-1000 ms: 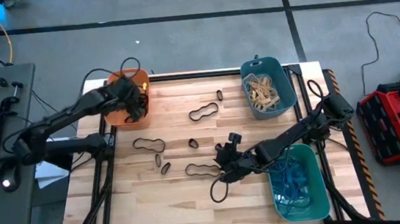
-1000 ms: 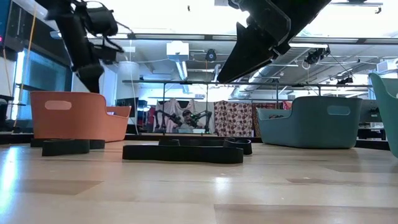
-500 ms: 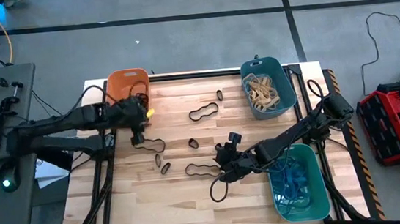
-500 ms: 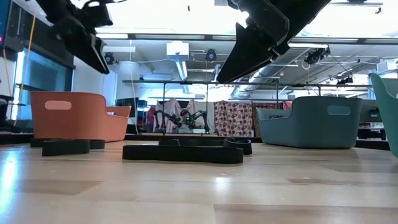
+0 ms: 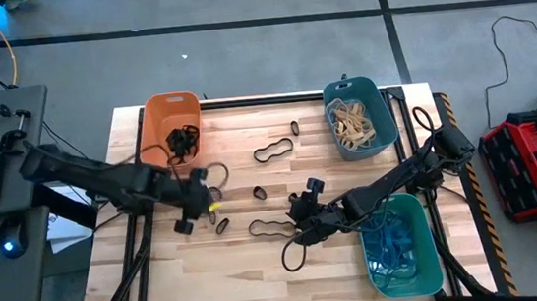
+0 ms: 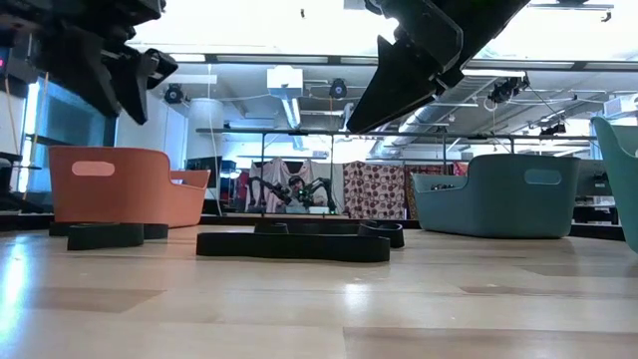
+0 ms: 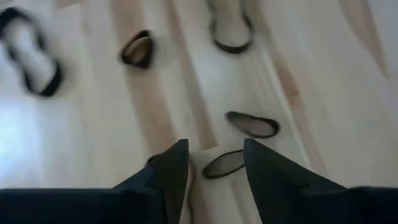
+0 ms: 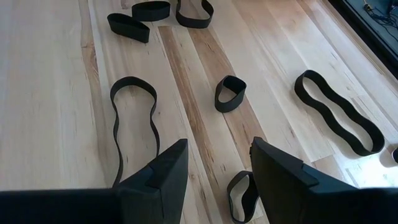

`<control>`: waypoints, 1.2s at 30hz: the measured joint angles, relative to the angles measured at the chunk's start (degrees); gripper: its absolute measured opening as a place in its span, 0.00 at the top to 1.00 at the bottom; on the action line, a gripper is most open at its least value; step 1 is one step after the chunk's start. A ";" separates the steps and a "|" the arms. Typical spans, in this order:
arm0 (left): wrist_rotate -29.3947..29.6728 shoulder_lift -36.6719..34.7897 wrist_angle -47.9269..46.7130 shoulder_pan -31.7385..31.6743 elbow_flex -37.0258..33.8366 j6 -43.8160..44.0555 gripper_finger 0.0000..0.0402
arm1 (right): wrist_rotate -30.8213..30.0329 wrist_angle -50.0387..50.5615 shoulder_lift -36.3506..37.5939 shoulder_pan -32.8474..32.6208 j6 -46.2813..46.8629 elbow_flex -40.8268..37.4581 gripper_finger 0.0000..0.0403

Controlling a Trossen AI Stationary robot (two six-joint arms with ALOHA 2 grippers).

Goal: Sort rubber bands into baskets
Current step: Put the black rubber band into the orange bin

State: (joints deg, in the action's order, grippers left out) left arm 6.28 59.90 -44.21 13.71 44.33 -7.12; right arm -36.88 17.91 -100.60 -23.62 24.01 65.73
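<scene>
Far left on the worktop (image 5: 250, 266): orange-salmon basket (image 5: 170, 128), a tangle of black rubber bands (image 5: 184, 141) inside, hard to count. Just beside it, left gripper (image 5: 198, 207) hovering over small black loops (image 7: 252, 124), jaws parted, nothing held; blurred in its wrist view. Mid-worktop, more black loops (image 5: 273, 151) lying loose. Right gripper (image 5: 300, 217) held well above the table near a long band (image 8: 134, 124), jaws apart, empty. Teal basket (image 5: 358, 117) with tan bands (image 5: 353, 123); green basket (image 5: 399, 247), partly hidden by the arm, with blue bands (image 5: 397, 252).
</scene>
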 joint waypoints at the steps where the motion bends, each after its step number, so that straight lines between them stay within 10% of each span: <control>1: -0.02 1.35 0.79 1.08 -0.02 -0.02 0.63 | 0.00 0.00 0.00 0.00 0.00 -0.01 0.60; 36: 2.56 31.32 11.56 3.07 0.22 5.19 0.68 | 0.31 -0.09 0.00 0.02 0.00 0.00 0.60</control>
State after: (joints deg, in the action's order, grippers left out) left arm 8.84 91.22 -32.65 16.79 44.56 -1.93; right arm -36.58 17.82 -100.60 -23.59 24.01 65.73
